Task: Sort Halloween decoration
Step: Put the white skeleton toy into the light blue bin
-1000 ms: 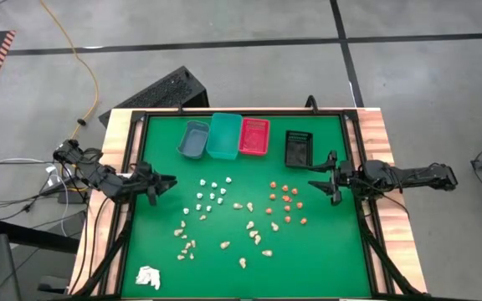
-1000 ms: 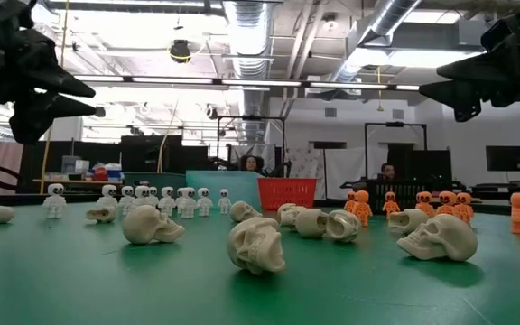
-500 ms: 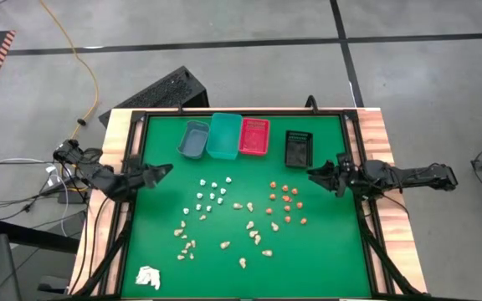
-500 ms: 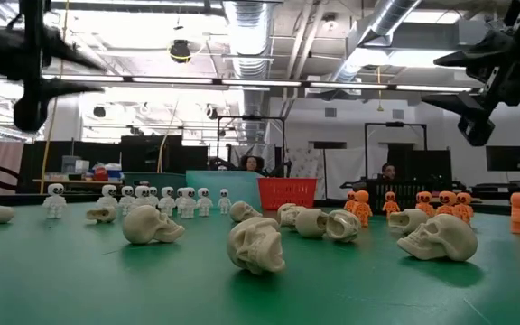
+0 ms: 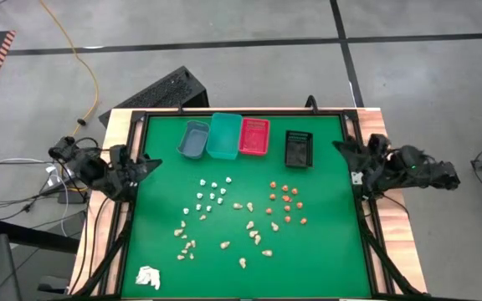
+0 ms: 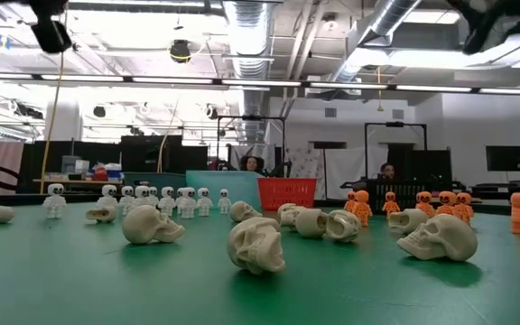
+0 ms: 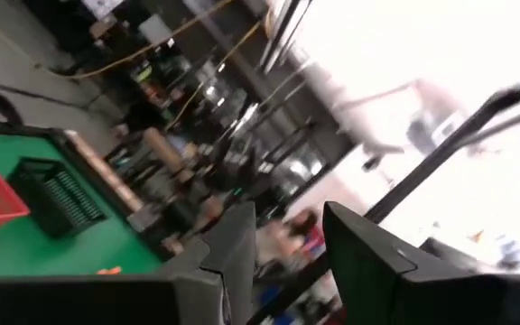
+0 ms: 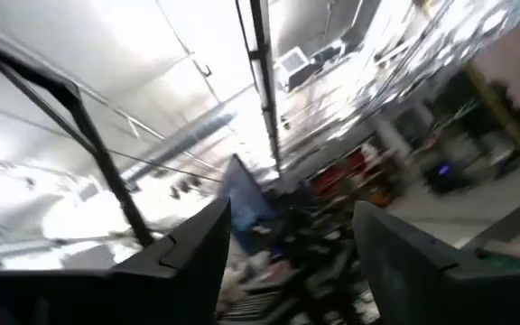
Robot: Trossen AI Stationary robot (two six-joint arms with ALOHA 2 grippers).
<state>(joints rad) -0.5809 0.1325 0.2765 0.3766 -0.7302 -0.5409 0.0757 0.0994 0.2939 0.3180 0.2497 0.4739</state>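
Observation:
The Halloween decoration lies loose on the green table: white skeleton figures (image 5: 211, 191) left of centre, orange figures (image 5: 285, 201) to the right, beige skulls (image 5: 224, 237) nearer the front; the low view shows the skulls (image 6: 255, 244) close up. My left gripper (image 5: 143, 164) is raised over the table's left edge and stands open, with only the room showing between its fingers (image 7: 287, 257). My right gripper (image 5: 346, 151) is raised over the right edge, open as well (image 8: 292, 248). Both tilt upward, away from the pieces.
Four small bins stand in a row at the far edge: grey (image 5: 193, 139), teal (image 5: 224, 134), red (image 5: 254, 136) and black (image 5: 298, 148). A white papery wad (image 5: 147, 277) lies at the near left corner. A black frame rims the table (image 5: 325, 259).
Both grippers have risen and tipped their fingers upward, drawing back from over the mat toward their own side edges and a little toward the far edge. In the low view they have climbed almost out of the top. The pieces have stayed put.

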